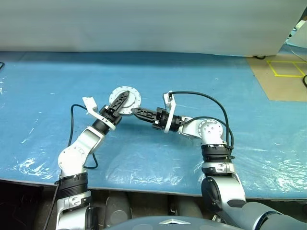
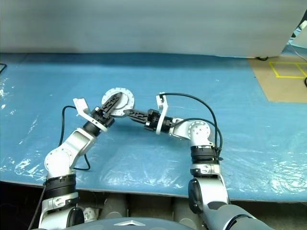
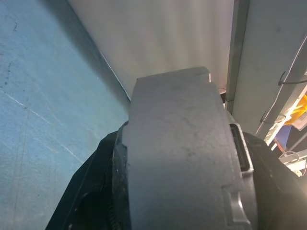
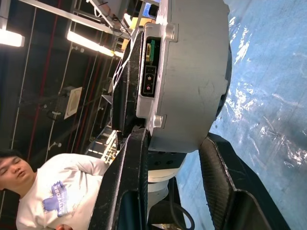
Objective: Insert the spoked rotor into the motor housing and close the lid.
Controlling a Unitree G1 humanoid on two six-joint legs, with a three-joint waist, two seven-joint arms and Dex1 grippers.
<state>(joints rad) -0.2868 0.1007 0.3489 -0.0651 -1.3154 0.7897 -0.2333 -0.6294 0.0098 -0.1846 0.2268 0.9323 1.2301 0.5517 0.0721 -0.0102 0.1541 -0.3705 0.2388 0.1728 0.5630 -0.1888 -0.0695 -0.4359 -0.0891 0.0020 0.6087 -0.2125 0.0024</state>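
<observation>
Housing (image 1: pixel 125 100) held up over the blue table (image 1: pixel 43 96).
The right gripper (image 1: pixel 135 111) pinches its edge. The left gripper (image 1: pixel 121 100) has its fingers around it too, one on each side.

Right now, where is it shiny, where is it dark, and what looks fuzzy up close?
In the left eye view, white glints dot the crinkly blue sheet. In the right wrist view, bright strip lights glow against a dark ceiling, and glare streaks the sheet. In the left wrist view, the grey metal case sits so close it looks soft and fuzzy.
</observation>
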